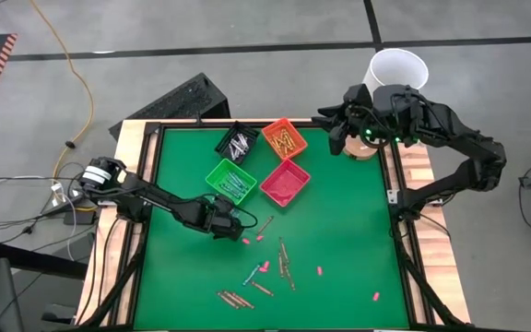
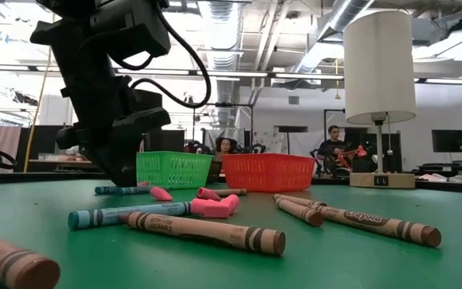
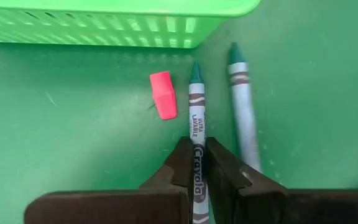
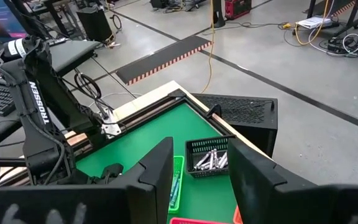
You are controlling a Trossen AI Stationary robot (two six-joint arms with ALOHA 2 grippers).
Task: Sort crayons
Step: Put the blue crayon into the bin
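Left pincer [image 3: 196, 163] grips teal crayon [image 3: 196, 127] (pink bit [image 3: 163, 102] beside).

The green table [image 1: 339, 249] is carrying four small bins: black [image 1: 237, 141], orange [image 1: 284, 137], green [image 1: 231, 179] and red [image 1: 285, 182]. Loose crayons [image 1: 286, 261] and pink bits [image 1: 320, 271] are lying scattered across its mat.

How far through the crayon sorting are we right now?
Partly done. The black bin, orange bin and green bin already hold crayons. In hand: the left gripper has its jaws closed on a teal crayon beside the green bin, with a second teal crayon alongside. Left: loose brown crayons and others still scattered on the mat. The right gripper waits open over the table's far right corner.
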